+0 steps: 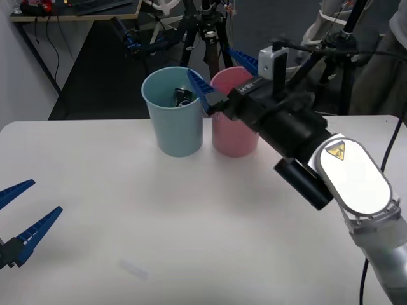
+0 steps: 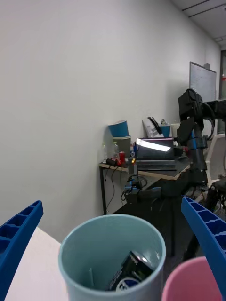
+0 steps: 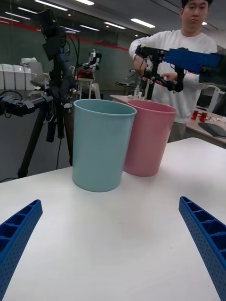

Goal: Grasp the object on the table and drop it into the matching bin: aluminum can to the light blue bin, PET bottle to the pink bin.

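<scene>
Right end effector (image 1: 219,79) open to the right of light blue bin (image 1: 175,124)

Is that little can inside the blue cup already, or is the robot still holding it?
Inside. The can lies tilted in the light blue bin; the right gripper to the bin's right is open.

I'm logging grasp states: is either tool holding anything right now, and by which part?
Nothing is held. The right tool is open to the right of the light blue bin, the can inside; the left tool is open, empty.
</scene>
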